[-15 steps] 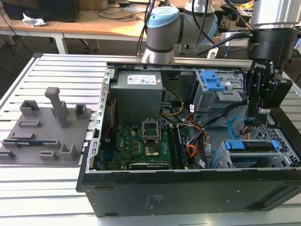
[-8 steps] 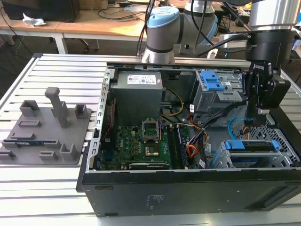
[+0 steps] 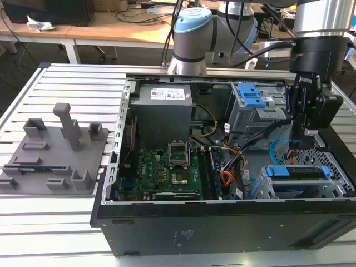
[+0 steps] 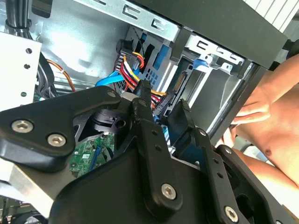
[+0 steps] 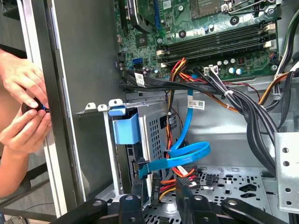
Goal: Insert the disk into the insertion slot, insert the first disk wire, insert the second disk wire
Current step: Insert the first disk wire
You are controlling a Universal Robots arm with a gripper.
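— Jaws are hanging right at the first disk wire (image 5: 169, 186) and second disk wire (image 5: 188, 121); clenched or released, I cannot tell.
— And the disk (image 3: 295, 172)?
— It's sitting in the insertion slot (image 3: 340, 181), lower right of the exterior view, so the gripper (image 3: 307, 132) is probably working its plugs.

My gripper (image 4: 163, 100) — matt black links, bright metal screws. The insertion slot (image 5: 156, 126) is dull grey perforated sheet metal; the second disk wire (image 5: 188, 121), smooth glossy light-blue plastic.

Pale slatted metal table (image 3: 55, 233), wooden desks (image 3: 111, 32) behind, white legs, black cables (image 3: 139, 14) on top; dark floor (image 3: 16, 61)
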